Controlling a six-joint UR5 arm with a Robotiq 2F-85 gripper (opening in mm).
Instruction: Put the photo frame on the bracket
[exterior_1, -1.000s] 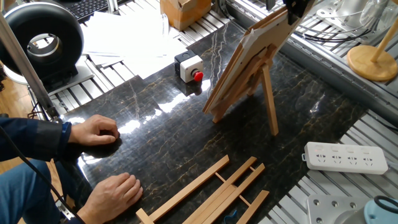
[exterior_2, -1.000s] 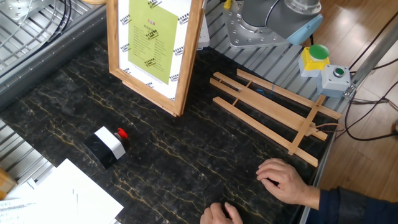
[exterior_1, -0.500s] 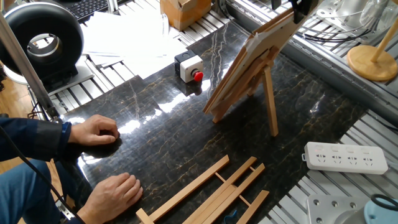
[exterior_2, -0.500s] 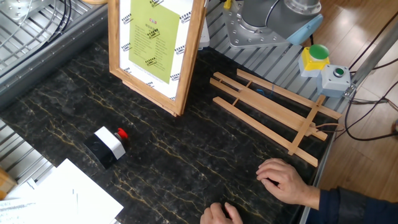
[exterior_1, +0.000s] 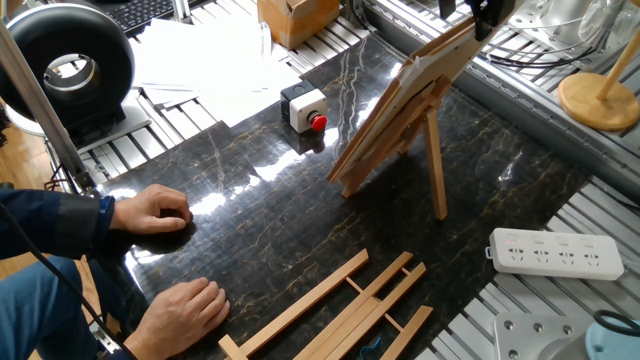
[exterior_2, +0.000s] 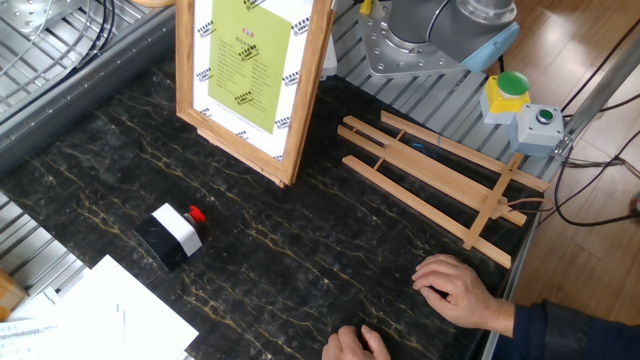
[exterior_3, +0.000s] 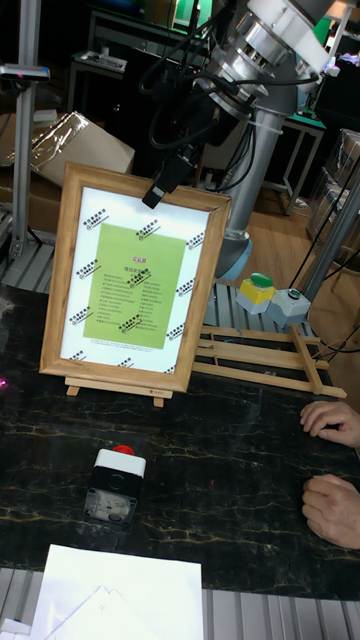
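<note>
The photo frame (exterior_3: 135, 285), light wood with a green picture and white mat, stands nearly upright on the bracket (exterior_3: 115, 388). Its lower edge rests on the bracket's ledge (exterior_2: 232, 150). One fixed view shows the frame's plain tan back (exterior_1: 400, 110) leaning on the slanted rails, with the rear prop leg (exterior_1: 437, 165) planted on the dark marble top. My gripper (exterior_3: 160, 190) is at the frame's top rail, one dark finger in front of the wood and seemingly shut on it. That view also catches the gripper (exterior_1: 483, 18) at the frame's upper corner. The other fixed view does not show it.
A flat easel of long slats (exterior_1: 340, 310) lies near the front edge, beside a person's two hands (exterior_1: 155, 212). A red-button box (exterior_1: 305, 108) sits left of the bracket and white papers (exterior_1: 210, 60) lie behind it. At the right is a power strip (exterior_1: 555, 255).
The gripper has shifted slightly up and back, and the frame's top edge has tilted back with it against the bracket's rails. The hands have not moved.
</note>
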